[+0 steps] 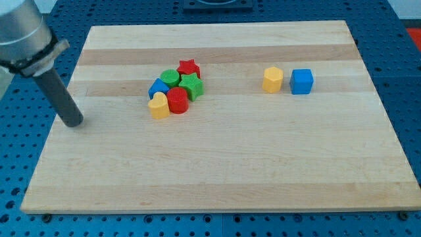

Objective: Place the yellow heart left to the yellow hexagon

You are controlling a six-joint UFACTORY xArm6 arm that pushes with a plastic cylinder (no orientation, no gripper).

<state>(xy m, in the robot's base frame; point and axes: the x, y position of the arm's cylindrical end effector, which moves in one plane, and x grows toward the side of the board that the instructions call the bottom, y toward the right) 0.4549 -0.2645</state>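
Observation:
The yellow heart [158,105] lies at the lower left of a tight cluster of blocks left of the board's centre. The yellow hexagon [272,79] stands well to the right, next to a blue cube [302,81] on its right. My tip [73,122] rests on the board near its left edge, far to the left of the yellow heart and slightly lower in the view. It touches no block.
The cluster also holds a red cylinder [177,101], a blue block [158,87], a green cylinder [170,78], a green star [191,86] and a red star [188,67]. The wooden board [217,164] lies on a blue perforated table.

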